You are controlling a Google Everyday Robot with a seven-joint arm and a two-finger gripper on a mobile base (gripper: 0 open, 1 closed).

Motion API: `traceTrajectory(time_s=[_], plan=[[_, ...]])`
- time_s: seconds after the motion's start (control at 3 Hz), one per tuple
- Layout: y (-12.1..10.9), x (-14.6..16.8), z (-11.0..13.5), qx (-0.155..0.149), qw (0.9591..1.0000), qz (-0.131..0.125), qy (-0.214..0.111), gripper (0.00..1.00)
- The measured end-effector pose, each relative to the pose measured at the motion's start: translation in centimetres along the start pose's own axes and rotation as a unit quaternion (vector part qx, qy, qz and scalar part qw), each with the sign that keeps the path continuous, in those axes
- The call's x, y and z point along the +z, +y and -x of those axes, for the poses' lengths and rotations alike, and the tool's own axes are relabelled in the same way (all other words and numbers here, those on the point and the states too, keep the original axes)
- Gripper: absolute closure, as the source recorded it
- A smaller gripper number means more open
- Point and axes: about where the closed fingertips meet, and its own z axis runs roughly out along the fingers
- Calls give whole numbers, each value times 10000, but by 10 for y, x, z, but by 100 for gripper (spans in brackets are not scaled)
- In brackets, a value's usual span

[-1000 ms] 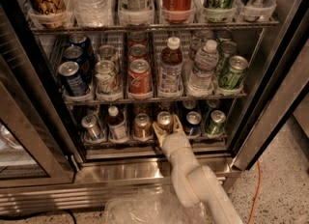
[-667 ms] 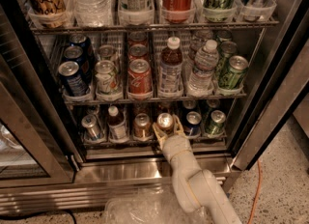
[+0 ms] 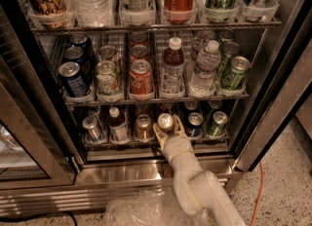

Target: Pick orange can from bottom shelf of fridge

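Where the gripper sits: gripper (image 3: 168,126) is at the front of the bottom shelf (image 3: 105,143), in the lane just right of the middle, on the end of a pale arm (image 3: 195,188) that rises from the lower right.
Jaws: one on each side of the orange can (image 3: 165,121), close against its sides – clamped on it as far as can be seen.
Orange can: tipped forward at the shelf's front edge, silver top facing up and outward; the gripper hides most of its body.
Left neighbours: a like copper can (image 3: 143,125) just beside it, then a small bottle (image 3: 117,125), then a silver can (image 3: 91,128).
Right neighbours: a blue can (image 3: 195,123) just beside the right jaw, then a green can (image 3: 217,123).
Fridge (image 3: 146,172): door open, steel sill below the shelf, dark inside.
Middle rack: a red Coke can (image 3: 141,77) above the copper can – with two bottles (image 3: 170,71) to its right.
Floor: speckled, with an orange cable (image 3: 259,186) at right and a sheet of clear plastic (image 3: 141,213) beside the arm's base.
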Motion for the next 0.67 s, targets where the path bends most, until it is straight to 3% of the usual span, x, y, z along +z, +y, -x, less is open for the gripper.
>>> traceTrajectory(time_s=[0.33, 0.67], plan=[[11, -20, 11, -218, 9996, 191, 6, 100], [12, -21, 12, -219, 9996, 200, 3, 100]])
